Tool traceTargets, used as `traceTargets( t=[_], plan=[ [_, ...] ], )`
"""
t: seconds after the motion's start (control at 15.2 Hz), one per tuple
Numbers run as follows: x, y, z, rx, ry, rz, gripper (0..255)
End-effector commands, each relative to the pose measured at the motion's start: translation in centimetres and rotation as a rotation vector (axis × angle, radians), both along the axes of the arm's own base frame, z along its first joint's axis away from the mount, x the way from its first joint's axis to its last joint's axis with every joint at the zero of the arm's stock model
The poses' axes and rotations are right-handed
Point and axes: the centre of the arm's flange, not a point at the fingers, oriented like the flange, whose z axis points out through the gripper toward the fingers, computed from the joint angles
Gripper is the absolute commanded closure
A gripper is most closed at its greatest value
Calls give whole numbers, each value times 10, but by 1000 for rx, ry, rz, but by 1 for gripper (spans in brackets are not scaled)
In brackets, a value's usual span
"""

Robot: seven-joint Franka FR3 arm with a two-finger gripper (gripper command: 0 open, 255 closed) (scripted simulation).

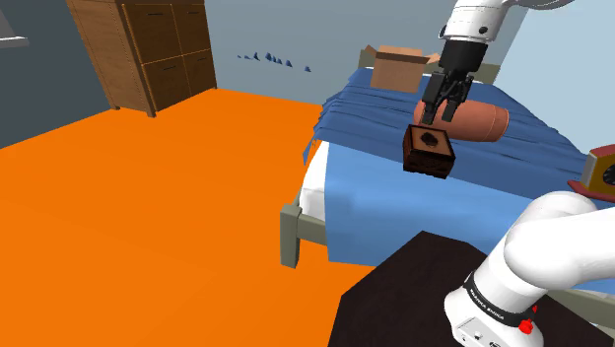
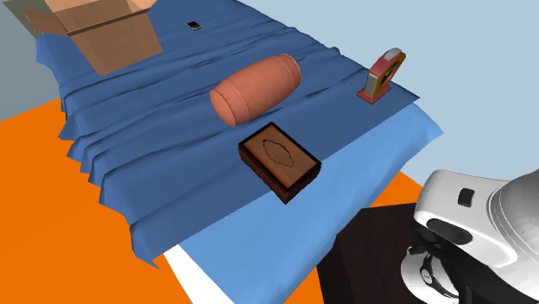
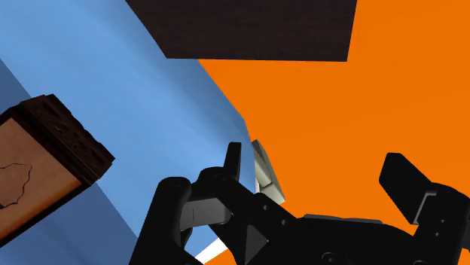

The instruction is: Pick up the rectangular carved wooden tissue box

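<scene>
The tissue box [image 2: 279, 160] is a dark brown rectangular box with a carved opening in its lighter top. It lies flat on the blue bed cover [image 2: 173, 164]. In the shoulder view my black gripper [image 1: 441, 113] looks close to the tissue box [image 1: 429, 150] but hangs open high and off to one side, fingers pointing down. In the wrist view the gripper [image 3: 301, 173] stands open with nothing between its fingers. There the tissue box [image 3: 38, 173] lies off to one side of the fingers, apart from them.
A salmon bolster [image 2: 256, 89] lies just beyond the box, with an open cardboard box [image 2: 104, 30] further back. A red and yellow object [image 2: 383, 76] stands near the bed's edge. The dark stand [image 1: 414, 286], orange floor [image 1: 148, 217] and wooden wardrobe [image 1: 148, 49] surround the bed.
</scene>
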Motion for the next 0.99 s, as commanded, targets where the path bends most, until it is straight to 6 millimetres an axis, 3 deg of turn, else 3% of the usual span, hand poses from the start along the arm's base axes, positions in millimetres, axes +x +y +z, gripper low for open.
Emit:
traceTargets(
  t=[0.0, 0.92],
  plan=[
    [0, 0, 0, 0, 0, 0, 0],
    [98, -119, -84, -49, -18, -265, 0]
  ],
)
